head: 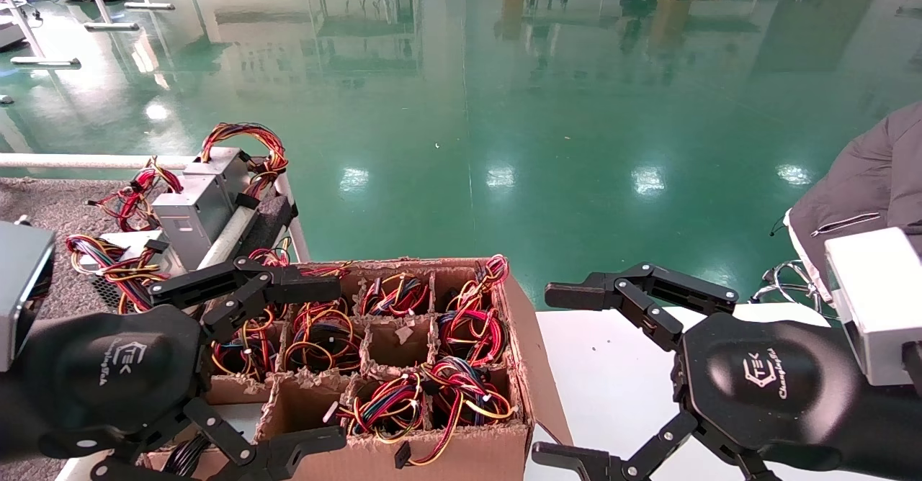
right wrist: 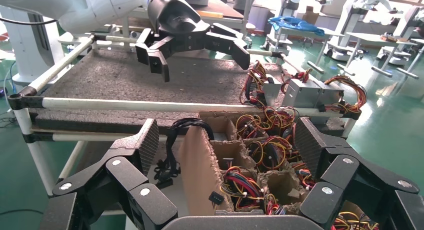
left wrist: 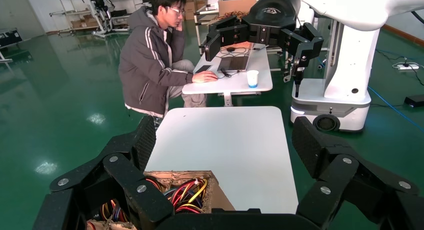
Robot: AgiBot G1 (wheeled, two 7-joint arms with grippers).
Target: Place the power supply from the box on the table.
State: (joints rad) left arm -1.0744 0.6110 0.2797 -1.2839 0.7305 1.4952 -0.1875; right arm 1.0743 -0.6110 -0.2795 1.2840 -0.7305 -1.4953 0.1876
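Observation:
The box (head: 461, 459) is a brown carton with ragged partition cells, most of them full of coloured wires. A thick black cable bundle (right wrist: 182, 127) of the power supply hangs over the box's wall beside the table; its grey body shows in the box's near-left cell. The bundle (head: 184, 456) also shows under my left hand. My left gripper (head: 335, 366) hovers open above the box's left cells, holding nothing. My right gripper (head: 553, 375) is open and empty over the white tabletop (head: 612, 380), right of the box. The dark grey table (head: 50, 200) lies left of the box.
Grey metal units with red and yellow wires (head: 194, 207) lie at the table's corner by the white tube rail (right wrist: 125, 104). Two box cells (head: 400, 344) look empty. A seated person (left wrist: 150, 64) works at a desk beyond the white tabletop. Green floor lies ahead.

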